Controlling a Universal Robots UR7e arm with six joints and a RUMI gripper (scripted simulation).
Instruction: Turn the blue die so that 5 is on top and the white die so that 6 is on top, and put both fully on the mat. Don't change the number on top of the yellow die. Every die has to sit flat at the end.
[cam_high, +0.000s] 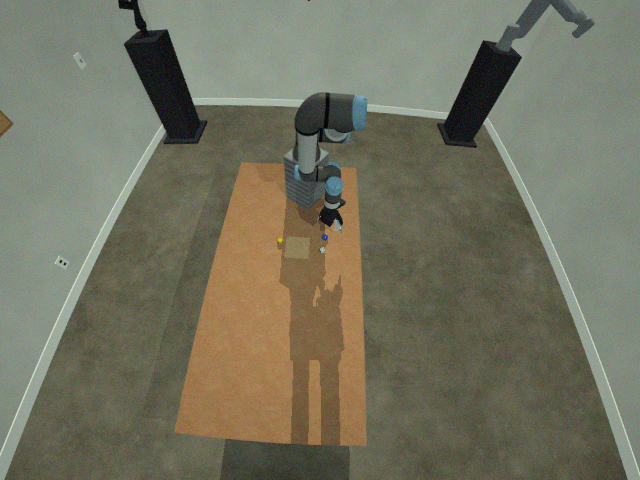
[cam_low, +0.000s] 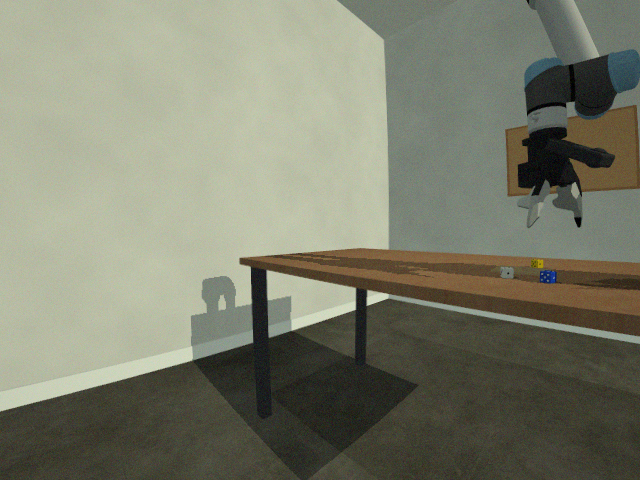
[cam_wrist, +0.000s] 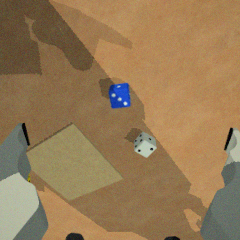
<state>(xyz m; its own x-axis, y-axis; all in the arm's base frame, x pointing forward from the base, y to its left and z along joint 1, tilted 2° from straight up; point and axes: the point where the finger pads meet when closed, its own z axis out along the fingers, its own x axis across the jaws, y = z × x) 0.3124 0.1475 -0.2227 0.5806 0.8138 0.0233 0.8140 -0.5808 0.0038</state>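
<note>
Jaws (cam_high: 330, 223) (cam_low: 553, 224) spread wide, nothing held. Blue die (cam_high: 324, 237) (cam_low: 547, 276) (cam_wrist: 120, 96) is seen off the mat (cam_high: 297, 248) (cam_wrist: 74, 162); best gripped low on opposite faces (light, rigid, probably slippery).

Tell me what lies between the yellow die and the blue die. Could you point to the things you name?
The mat (cam_high: 297, 248) (cam_wrist: 75, 162) lies between them, as the top view shows.

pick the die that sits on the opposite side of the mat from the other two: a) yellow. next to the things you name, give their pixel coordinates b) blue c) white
a, the yellow die (cam_high: 280, 240) is left of the mat (cam_high: 297, 248) in the top view, while the blue die (cam_high: 324, 237) and white die (cam_high: 322, 250) are both right of it
</note>
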